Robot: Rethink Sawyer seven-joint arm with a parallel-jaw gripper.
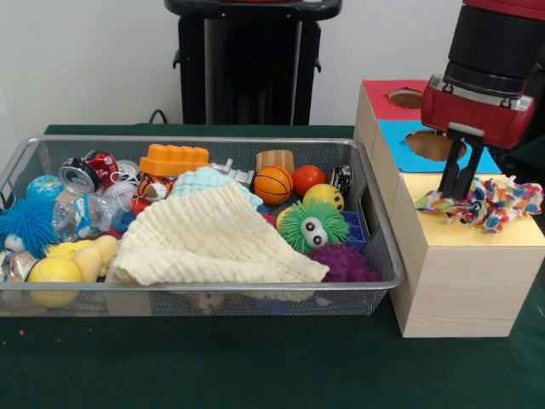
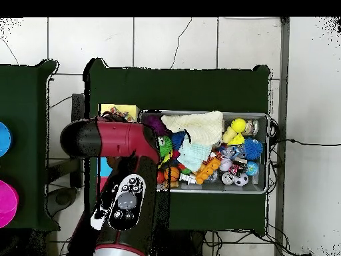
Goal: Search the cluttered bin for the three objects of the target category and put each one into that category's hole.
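Rag [image 1: 490, 201], a multicoloured knotted cloth, lies on the yellow top of the wooden box [image 1: 451, 273] beside the wire bin [image 1: 366, 285], with the tool [image 1: 457, 189] clamped on it, seemingly to feed it into that section's hole. From overhead, the arm [image 2: 123, 173] hides the box beside the bin [image 2: 268, 153], so only a yellow corner, a strip of the blue top and a scrap of rag [image 2: 118, 115] show.

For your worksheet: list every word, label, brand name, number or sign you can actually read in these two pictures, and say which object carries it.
No text reads clearly enough to quote.
Crushed red can in the wire bin: printed markings, too small and blurred to read.
Plastic bottle: label unreadable.
Robot arm, overhead view: white markings, not legible.
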